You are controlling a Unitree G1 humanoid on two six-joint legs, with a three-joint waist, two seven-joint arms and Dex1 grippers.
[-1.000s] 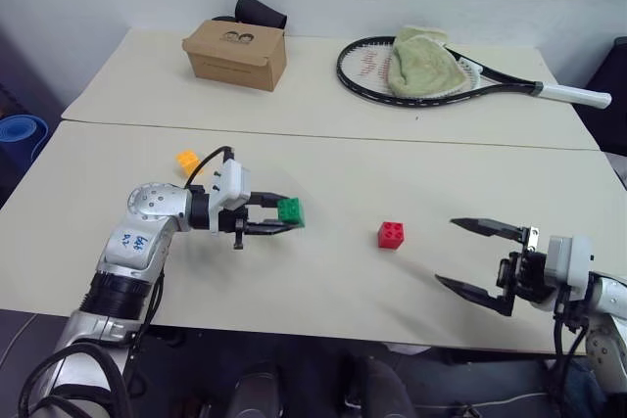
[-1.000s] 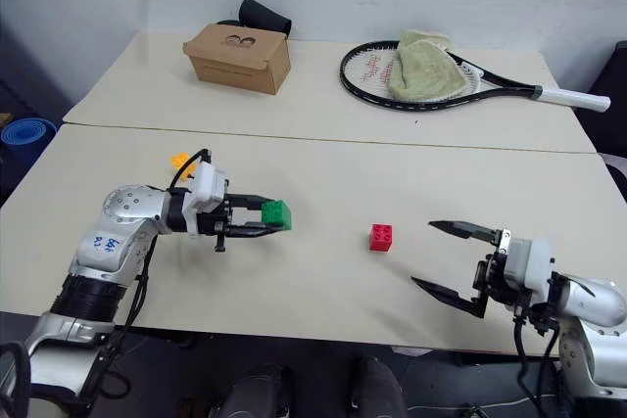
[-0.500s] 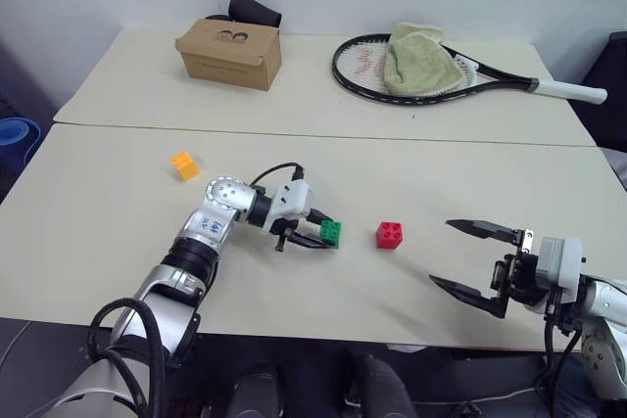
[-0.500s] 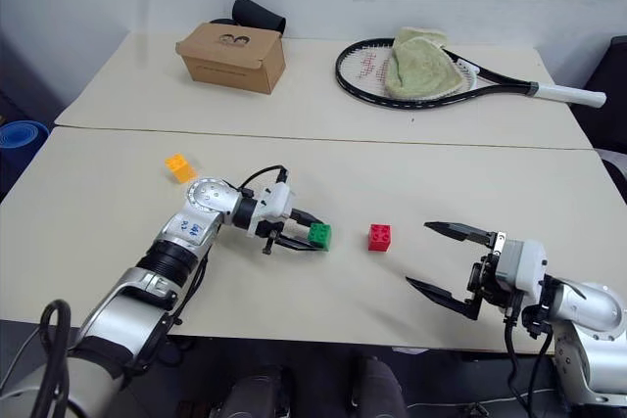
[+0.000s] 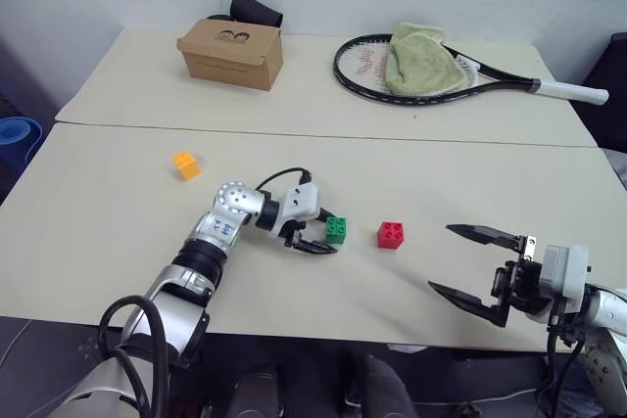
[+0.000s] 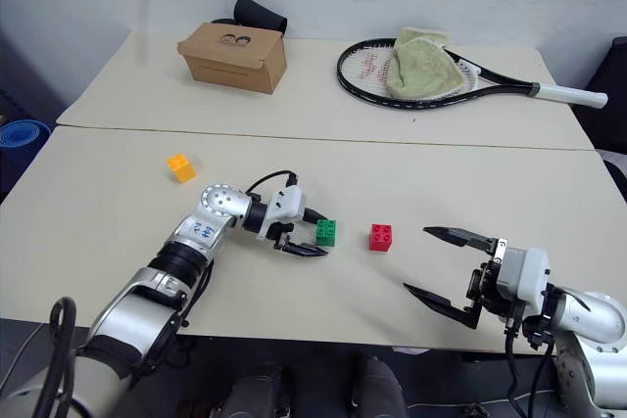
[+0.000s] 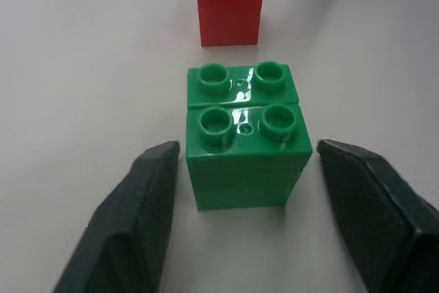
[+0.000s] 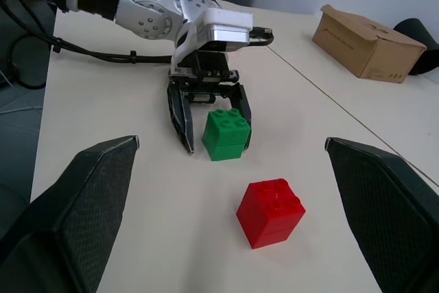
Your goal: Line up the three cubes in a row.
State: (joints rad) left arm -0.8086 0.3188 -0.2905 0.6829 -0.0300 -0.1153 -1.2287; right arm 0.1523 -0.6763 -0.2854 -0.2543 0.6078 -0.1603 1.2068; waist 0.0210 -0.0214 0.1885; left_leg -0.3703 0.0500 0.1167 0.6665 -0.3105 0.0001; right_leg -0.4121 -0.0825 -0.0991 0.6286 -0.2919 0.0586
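From my head camera, the small green studded plastic brick [image 5: 336,230] sits on the beige table [image 5: 441,183], just left of the red studded brick [image 5: 391,234]; the yellow-orange brick [image 5: 185,164] lies well apart. My left gripper [image 7: 241,190] brackets green, fingers clear of it. My right gripper [image 8: 226,204] gapes empty.

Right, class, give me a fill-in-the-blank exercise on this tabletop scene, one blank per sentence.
1. The left gripper has its fingers apart on either side of the ____ cube.
2. The nearest cube to that one is the ____ cube.
3. The yellow-orange cube lies ____ from the other two.
4. A towel lies on the ____.

Missing words: green; red; apart; racket
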